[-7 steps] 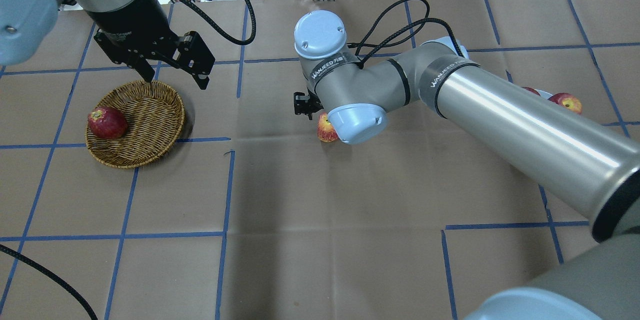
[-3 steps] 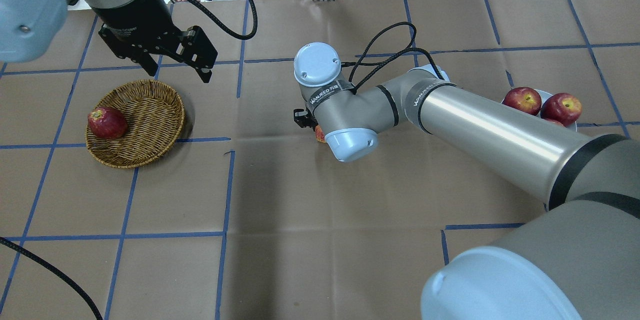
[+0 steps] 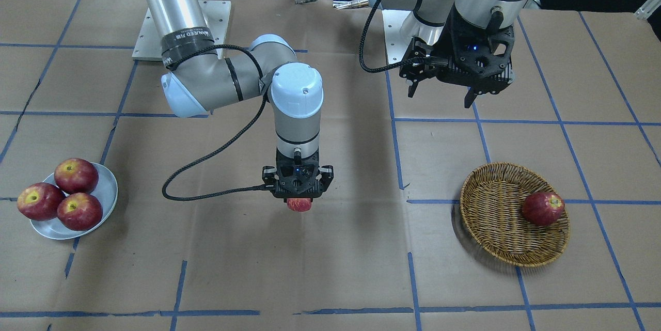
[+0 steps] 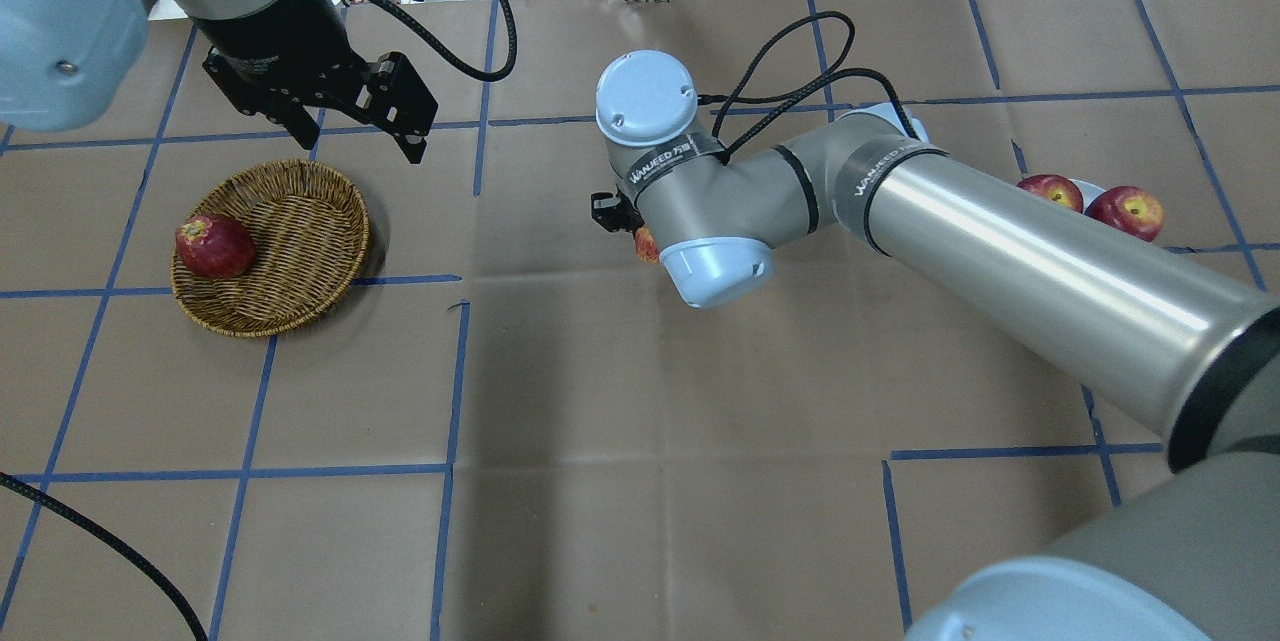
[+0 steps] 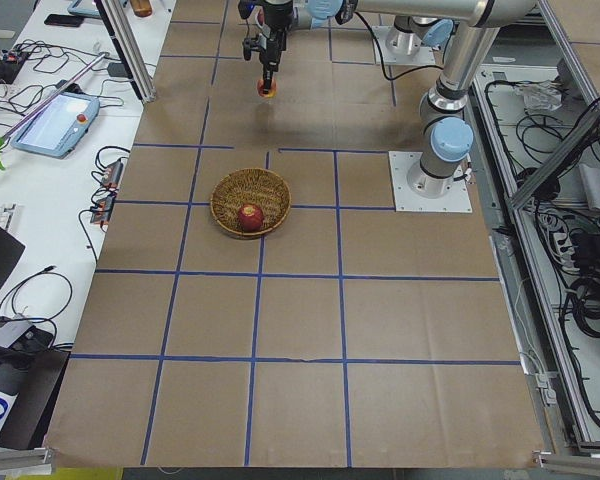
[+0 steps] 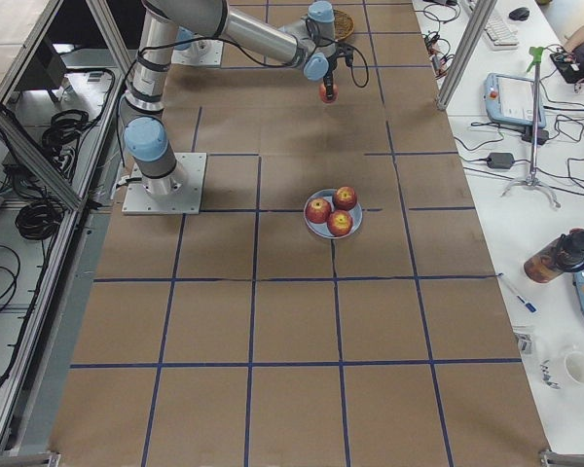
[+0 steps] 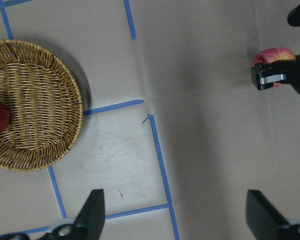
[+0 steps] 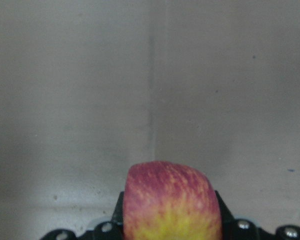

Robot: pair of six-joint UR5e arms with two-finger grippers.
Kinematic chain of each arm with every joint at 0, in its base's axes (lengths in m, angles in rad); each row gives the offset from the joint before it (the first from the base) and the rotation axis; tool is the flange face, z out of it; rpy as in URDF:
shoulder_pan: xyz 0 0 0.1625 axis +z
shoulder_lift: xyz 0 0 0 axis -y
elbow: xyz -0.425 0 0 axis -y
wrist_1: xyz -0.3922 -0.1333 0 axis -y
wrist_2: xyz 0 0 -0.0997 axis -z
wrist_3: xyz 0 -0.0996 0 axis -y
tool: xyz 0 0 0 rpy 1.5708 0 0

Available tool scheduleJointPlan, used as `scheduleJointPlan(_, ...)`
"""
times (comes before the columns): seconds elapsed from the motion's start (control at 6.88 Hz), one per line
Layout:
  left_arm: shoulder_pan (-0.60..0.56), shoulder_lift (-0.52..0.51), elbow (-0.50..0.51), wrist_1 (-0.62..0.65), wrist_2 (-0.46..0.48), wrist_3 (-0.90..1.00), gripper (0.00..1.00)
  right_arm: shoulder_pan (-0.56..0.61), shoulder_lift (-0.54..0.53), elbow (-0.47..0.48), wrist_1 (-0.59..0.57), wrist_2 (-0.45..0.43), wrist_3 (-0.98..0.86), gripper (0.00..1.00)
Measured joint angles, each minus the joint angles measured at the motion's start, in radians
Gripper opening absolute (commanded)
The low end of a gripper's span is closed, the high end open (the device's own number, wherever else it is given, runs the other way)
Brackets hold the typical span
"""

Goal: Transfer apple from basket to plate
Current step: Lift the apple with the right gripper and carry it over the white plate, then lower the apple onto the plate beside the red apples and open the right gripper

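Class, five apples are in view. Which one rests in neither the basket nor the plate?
The yellow-blushed apple, held aloft by the right gripper. The darker apple lies in the basket; the other three apples sit on the plate.

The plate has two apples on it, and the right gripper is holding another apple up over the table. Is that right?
Not quite. The plate has three apples on it, not two; the exterior front-facing view shows them all. The rest is right: the right gripper is holding another apple up over the table.
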Motion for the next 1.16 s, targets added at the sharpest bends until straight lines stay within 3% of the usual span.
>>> scheduleJointPlan(0.29,0.000,0.000,-0.001,-0.002,0.000,0.002,0.99,-0.091,-0.141,-0.002,0.157,0.007,-0.060,0.57)
scheduleJointPlan(0.58,0.000,0.001,-0.001,-0.003,0.000,0.002,0.99,-0.263,-0.257,0.019,0.284,0.011,-0.268,0.57)
scheduleJointPlan(1.16,-0.001,0.009,-0.006,-0.006,0.000,0.002,0.99,-0.656,-0.345,0.111,0.305,0.025,-0.788,0.56)
